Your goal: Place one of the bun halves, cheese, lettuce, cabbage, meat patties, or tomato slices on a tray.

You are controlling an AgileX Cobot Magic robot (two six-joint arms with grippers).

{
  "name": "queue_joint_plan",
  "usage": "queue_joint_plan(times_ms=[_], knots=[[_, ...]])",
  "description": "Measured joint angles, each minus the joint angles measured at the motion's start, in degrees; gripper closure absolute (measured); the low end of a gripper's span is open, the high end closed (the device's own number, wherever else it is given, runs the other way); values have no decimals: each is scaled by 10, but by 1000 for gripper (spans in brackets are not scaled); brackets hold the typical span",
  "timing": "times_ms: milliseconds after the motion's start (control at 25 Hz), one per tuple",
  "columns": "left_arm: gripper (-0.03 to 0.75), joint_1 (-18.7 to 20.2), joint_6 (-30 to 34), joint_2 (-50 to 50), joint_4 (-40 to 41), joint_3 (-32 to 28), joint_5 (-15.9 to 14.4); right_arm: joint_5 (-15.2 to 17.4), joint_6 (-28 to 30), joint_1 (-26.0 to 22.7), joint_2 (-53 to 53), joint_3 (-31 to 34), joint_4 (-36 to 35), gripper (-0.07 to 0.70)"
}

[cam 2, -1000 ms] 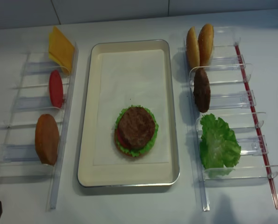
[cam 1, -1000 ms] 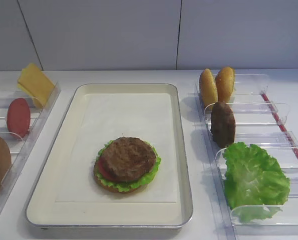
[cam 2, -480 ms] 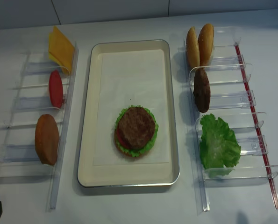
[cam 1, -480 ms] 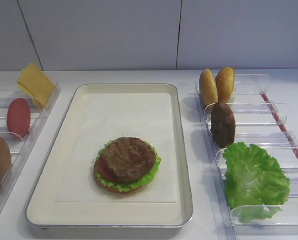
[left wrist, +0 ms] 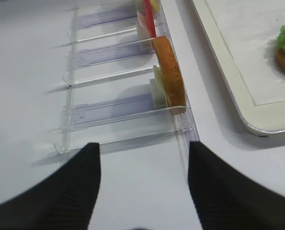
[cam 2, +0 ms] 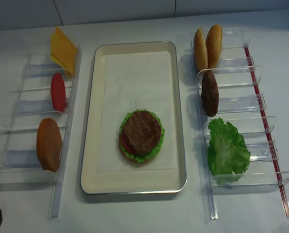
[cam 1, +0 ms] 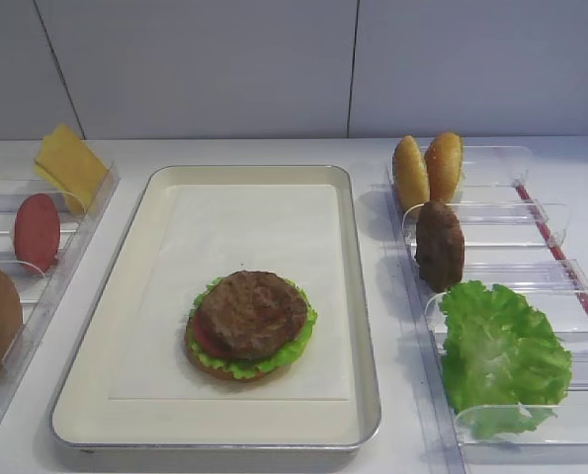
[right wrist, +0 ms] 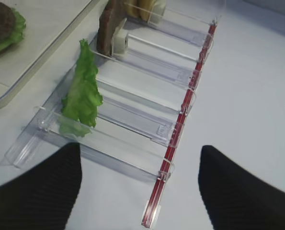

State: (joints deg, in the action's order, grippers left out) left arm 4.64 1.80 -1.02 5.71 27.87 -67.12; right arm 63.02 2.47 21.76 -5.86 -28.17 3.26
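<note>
1. The tray (cam 2: 92,121) sits dead centre between the two racks, so either arm can reach it. On its paper there's already a stack toward the near end: bun at the bottom, tomato peeking out, frilly lettuce, and a patty (cam 2: 142,132) on top.
2. The spares stand on edge in the clear bins, which I'd guess is so fingers can pinch them from above. The right rack (cam 2: 253,99) has two bun halves (cam 2: 207,47), a patty (cam 2: 210,93) and lettuce (cam 2: 226,148).
3. The left rack (cam 2: 23,107) holds cheese (cam 2: 62,48) at the far end, a tomato slice (cam 2: 58,91), then another bun half (cam 2: 48,144).
4. The right gripper (right wrist: 140,187) hovers off the near end of its rack, fingers spread wide with nothing between them.
5. The left gripper (left wrist: 143,184) does the same by its own rack, near the bun half, jaws apart and empty.
6. Only the left one looks parked. Cheese seems a fair next layer, just my guess.
</note>
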Motion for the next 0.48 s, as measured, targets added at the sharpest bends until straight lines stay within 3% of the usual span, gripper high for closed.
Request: queue_joint_plan(times_ms=[200,480], knots=[[319,0,0,0,0,0,0,5,0,0,62,3,0,104],[319,0,0,0,0,0,0,18,0,0,68,11,-3,106]])
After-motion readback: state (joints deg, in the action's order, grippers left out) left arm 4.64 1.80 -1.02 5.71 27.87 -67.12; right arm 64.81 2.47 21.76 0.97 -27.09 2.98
